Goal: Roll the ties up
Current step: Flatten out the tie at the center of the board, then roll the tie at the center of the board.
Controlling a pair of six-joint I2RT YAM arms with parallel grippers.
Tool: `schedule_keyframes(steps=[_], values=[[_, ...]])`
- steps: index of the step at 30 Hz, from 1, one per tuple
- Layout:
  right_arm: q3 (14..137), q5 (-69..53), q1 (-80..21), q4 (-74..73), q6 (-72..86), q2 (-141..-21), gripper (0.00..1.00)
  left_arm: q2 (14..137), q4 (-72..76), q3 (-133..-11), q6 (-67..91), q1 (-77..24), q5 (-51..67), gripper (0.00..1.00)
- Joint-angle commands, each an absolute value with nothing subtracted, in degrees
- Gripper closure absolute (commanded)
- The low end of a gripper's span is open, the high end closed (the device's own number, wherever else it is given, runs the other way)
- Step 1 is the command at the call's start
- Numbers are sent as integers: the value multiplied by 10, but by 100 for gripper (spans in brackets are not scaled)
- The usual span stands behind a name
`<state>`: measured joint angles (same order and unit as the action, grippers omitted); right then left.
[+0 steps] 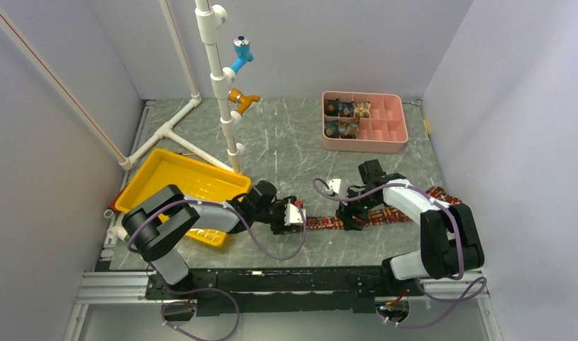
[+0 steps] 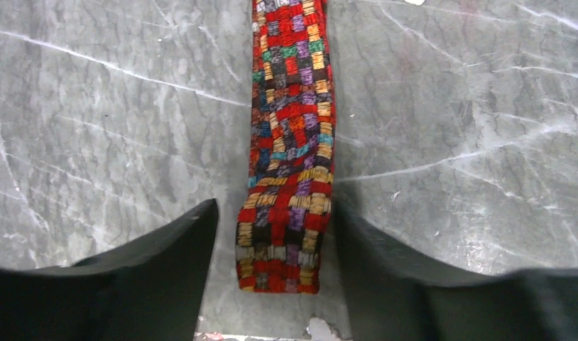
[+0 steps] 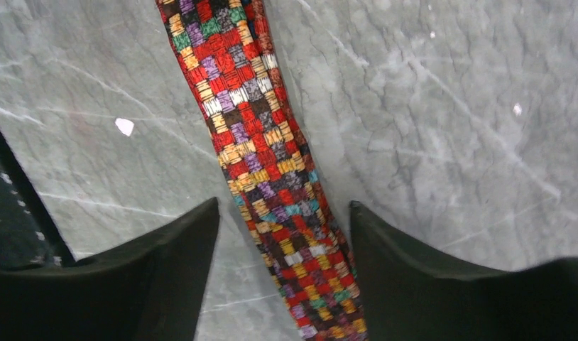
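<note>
A flat tie with a red, dark and gold check pattern lies along the table from near the middle to the right. My left gripper is open at its narrow end, which lies flat between the fingers, apart from both. My right gripper is open and straddles the tie's middle stretch, the fabric running close by the right finger. Several rolled ties sit in the pink box.
A pink compartment box stands at the back right. A yellow tray lies tilted at the left, beside a white pipe stand with blue and orange fittings. Walls enclose the grey marbled table.
</note>
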<state>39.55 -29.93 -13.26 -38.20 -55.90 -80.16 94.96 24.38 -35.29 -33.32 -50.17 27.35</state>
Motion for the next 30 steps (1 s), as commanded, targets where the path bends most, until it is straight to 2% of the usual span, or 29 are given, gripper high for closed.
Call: schedule_keyframes(steps=[1,5,12,14,21,25,30], values=[[410,-294,-134,-398,-500,-759,23,913,196,-338,-321,-468,308,26],[445,-356,-133,-448,-446,-729,25,876,194,-316,-291,-461,327,24],[473,-396,-133,-388,-313,-739,58,860,229,-271,-265,-462,334,32],[498,-414,-134,-403,-304,-763,67,869,237,-278,-253,-463,326,32],[573,-504,-134,-427,-189,-859,87,899,283,-290,-259,-465,292,26],[548,-571,-134,-420,-118,-912,92,918,299,-304,-266,-465,315,29],[532,-567,-136,-412,-102,-935,96,932,305,-317,-264,-473,326,43]])
